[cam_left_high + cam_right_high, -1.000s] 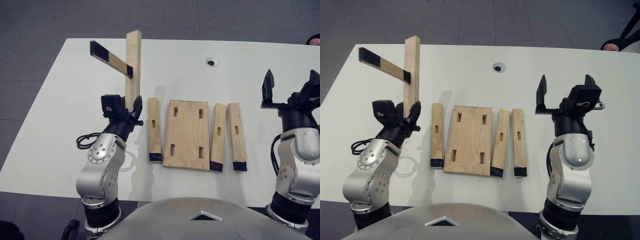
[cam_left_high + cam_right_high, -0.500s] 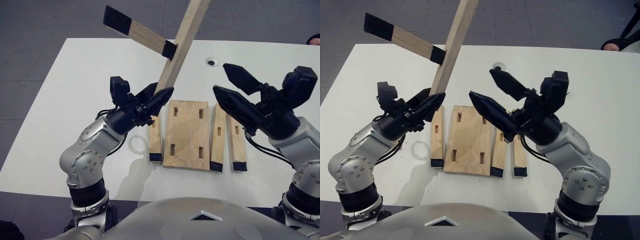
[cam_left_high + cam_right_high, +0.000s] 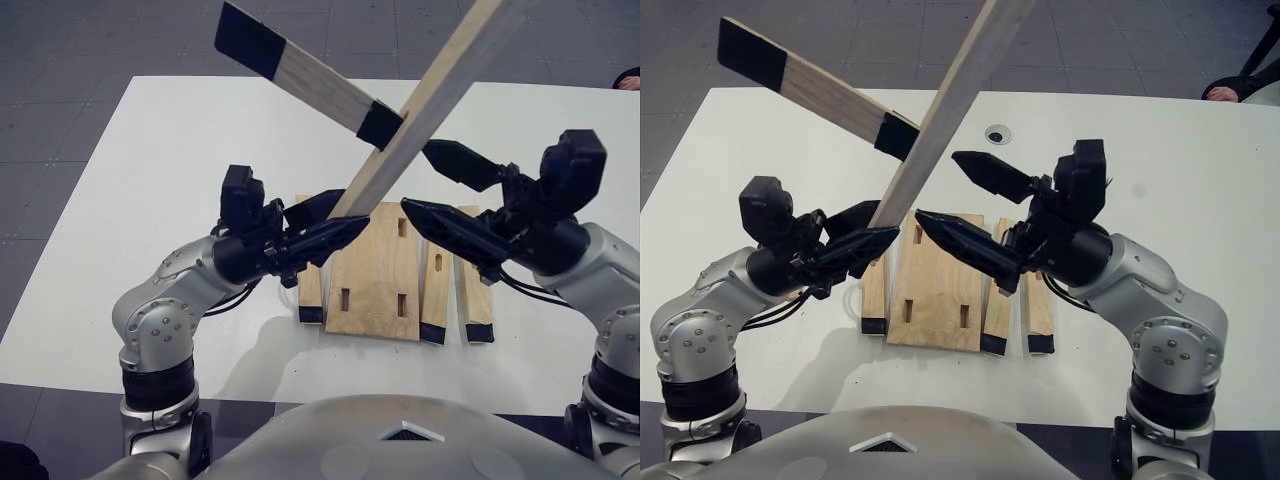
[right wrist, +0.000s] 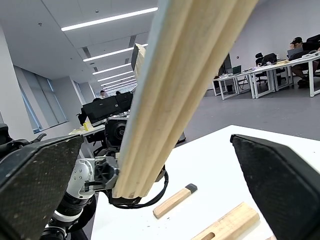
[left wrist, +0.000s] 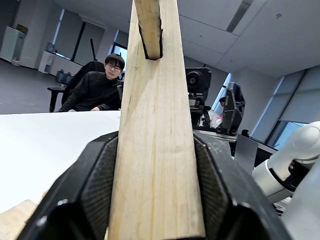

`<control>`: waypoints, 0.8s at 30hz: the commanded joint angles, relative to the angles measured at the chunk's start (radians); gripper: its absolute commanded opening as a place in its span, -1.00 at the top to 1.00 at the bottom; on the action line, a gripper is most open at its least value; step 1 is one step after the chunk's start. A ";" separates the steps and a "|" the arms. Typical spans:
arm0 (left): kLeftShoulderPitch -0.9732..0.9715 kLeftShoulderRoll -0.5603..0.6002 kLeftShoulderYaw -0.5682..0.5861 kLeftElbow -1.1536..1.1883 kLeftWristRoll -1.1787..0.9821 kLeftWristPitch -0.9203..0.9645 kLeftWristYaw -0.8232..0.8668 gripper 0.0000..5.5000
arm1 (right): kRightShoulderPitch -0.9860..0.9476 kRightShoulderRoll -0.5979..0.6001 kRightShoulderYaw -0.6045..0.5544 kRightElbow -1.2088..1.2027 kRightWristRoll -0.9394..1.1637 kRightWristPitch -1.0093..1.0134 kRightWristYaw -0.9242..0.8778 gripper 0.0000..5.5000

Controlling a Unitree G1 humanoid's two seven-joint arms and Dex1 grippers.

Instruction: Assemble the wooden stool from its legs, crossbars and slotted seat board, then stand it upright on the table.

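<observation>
1. White table (image 3: pixel 150 150) over a grey tiled floor, seen from my head camera; the seat board (image 3: pixel 375 290) lies flat on it, with three spare legs (image 3: pixel 309 290) alongside, one on its left and two on its right
2. My left gripper (image 3: pixel 335 212) is clenched on the lower end of a leg (image 3: pixel 440 70), holding it in the air above the seat board
3. That leg's long axis slants up from the left jaws, rising toward my right; its top end runs off the picture
4. A crossbar (image 3: pixel 300 75) is plugged into the leg's slot partway up and sticks out toward my left, its black-tipped free end pointing up and left
5. My right gripper (image 3: pixel 418 178) is spread wide and holds nothing; it sits just right of the leg, above the left grip and just below the crossbar joint
6. From the right wrist, the leg stands between the two pads (image 4: pixel 40 175), touching neither as far as I can tell
7. I judge the coming move turns on this: the right jaws straddle the leg across its long axis, and the right arm is nearer the free shaft
</observation>
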 commanded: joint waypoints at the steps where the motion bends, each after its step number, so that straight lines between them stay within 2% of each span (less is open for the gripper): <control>1: 0.016 0.027 -0.020 -0.032 -0.017 -0.022 -0.015 0.25 | 0.002 -0.009 0.022 -0.004 -0.025 -0.017 0.006 -1.00; 15: 0.049 0.039 -0.119 -0.026 0.046 -0.095 -0.007 0.25 | -0.030 -0.032 0.120 -0.026 0.033 0.006 0.016 -1.00; 24: 0.054 0.037 -0.142 -0.002 0.077 -0.124 0.013 0.25 | -0.038 -0.032 0.125 0.014 0.080 0.006 0.018 -0.38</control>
